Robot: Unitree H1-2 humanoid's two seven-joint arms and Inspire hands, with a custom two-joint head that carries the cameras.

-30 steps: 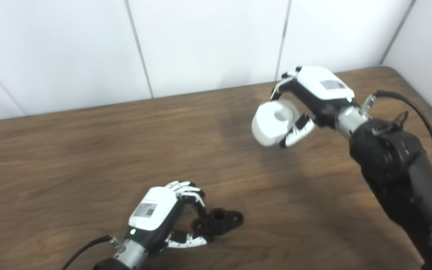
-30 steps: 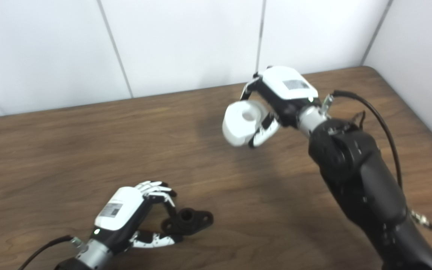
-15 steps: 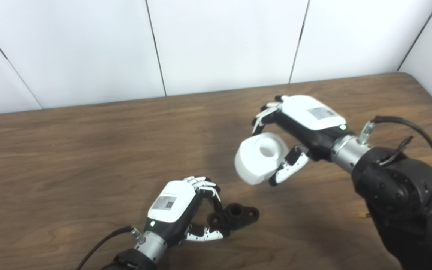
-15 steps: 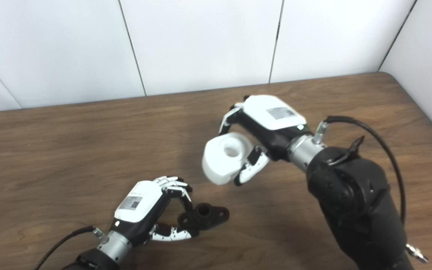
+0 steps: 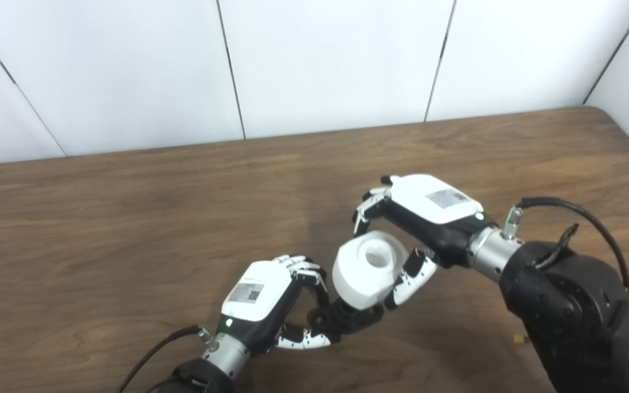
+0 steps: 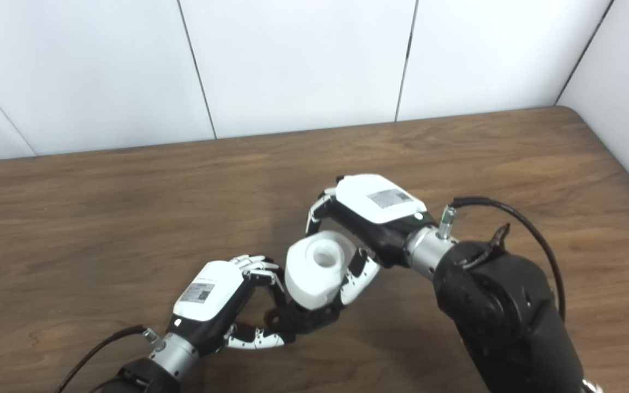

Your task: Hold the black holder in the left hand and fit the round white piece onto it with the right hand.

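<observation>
The black holder lies on the wooden table near the front. My left hand is shut on its left end, fingers above and thumb below. My right hand is shut on the round white piece, a thick ring with a central hole. The piece sits directly over the holder and hides its middle; I cannot tell whether they touch. In the right eye view the white piece covers the holder the same way.
White wall panels stand behind the table's far edge. The table's right corner is rounded. A black cable loops off my right forearm. Bare wood lies to the left and behind both hands.
My right hand has carried the white piece down and left, from well above the table to right over the holder. My left hand has kept its hold. The camera has shifted too.
</observation>
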